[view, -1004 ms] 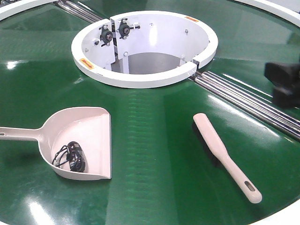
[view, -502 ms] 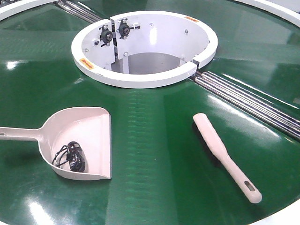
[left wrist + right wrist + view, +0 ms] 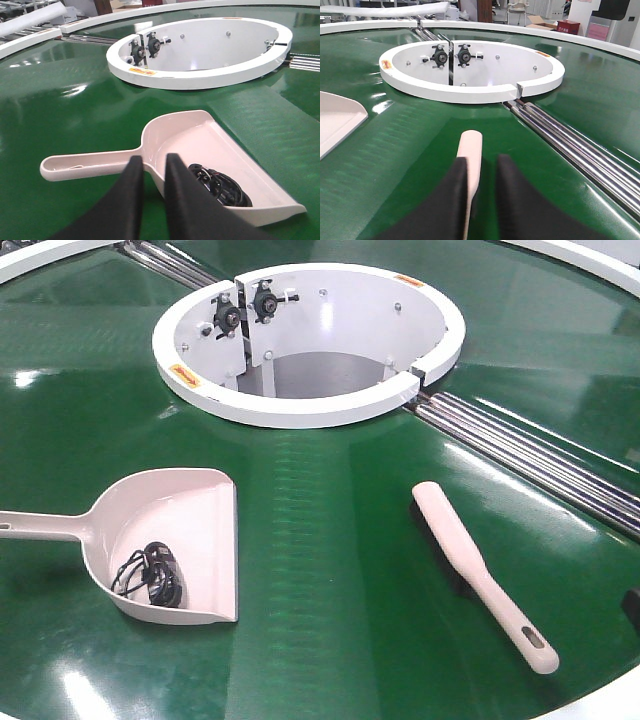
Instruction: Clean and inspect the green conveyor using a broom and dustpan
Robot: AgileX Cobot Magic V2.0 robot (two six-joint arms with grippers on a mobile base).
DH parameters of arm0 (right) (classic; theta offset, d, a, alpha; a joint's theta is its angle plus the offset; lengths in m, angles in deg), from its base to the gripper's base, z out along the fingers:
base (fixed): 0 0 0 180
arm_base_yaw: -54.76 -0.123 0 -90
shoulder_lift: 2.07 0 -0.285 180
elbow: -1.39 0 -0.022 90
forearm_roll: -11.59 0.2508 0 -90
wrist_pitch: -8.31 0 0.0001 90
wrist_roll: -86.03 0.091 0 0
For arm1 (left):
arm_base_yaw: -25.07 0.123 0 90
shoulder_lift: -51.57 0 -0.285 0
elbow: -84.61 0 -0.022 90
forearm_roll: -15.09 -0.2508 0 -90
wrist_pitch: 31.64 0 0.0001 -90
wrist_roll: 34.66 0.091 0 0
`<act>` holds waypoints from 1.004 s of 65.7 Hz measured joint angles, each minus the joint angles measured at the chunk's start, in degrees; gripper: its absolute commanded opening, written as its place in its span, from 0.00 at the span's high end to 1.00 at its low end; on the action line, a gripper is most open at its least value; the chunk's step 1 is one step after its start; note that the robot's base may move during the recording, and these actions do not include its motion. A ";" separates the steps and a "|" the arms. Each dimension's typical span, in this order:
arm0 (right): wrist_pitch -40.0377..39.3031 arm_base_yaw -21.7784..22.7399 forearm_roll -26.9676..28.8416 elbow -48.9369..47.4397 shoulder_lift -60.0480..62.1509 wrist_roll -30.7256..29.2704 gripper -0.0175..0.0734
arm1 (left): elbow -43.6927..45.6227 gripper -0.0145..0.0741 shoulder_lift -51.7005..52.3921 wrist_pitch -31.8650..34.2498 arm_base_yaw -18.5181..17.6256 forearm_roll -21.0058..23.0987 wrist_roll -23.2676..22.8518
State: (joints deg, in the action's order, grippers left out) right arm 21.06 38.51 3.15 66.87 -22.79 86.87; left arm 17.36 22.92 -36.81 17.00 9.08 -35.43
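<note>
Industrial lab or workshop floor. Large green conveyor (image 3: 330, 570) ring with white rims, steel rollers (image 3: 530, 455) running toward 3 o'clock, white hub wall (image 3: 300, 405) at 12 with bearing blocks (image 3: 451, 56) and warning stickers. Right wrist view background at 12–1 o'clock: office chair (image 3: 519, 7), cardboard boxes (image 3: 540, 21), red crate (image 3: 568, 26), white pillar.

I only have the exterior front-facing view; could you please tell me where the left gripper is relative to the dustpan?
Observer: The left gripper is lined up with where the dustpan handle meets its scoop, jaws slightly apart and holding nothing.
Operator: Thank you, and the right one?
Observer: The right gripper is lined up along the broom, which shows in its jaw gap. The jaws are slightly apart and the broom is not gripped.
</note>
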 measured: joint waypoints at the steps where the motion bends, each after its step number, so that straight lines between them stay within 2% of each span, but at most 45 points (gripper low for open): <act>1: 0.07 0.00 0.00 0.00 0.00 0.00 0.82 | -0.05 0.85 0.00 0.00 0.00 0.00 0.00; 55: 0.80 0.00 0.06 0.04 0.00 0.00 0.82 | -0.28 0.84 0.17 0.72 0.00 0.00 0.00; 61: 0.80 0.00 0.06 0.04 0.00 0.00 0.82 | -2.58 0.84 3.23 1.44 0.00 0.29 0.00; 66: 0.80 0.00 0.06 0.04 0.00 0.00 0.82 | -5.69 0.84 8.47 1.57 0.00 2.86 0.00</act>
State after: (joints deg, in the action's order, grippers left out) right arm 21.86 38.51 3.21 66.91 -22.79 86.87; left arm 11.67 31.39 -35.25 17.00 11.94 -35.43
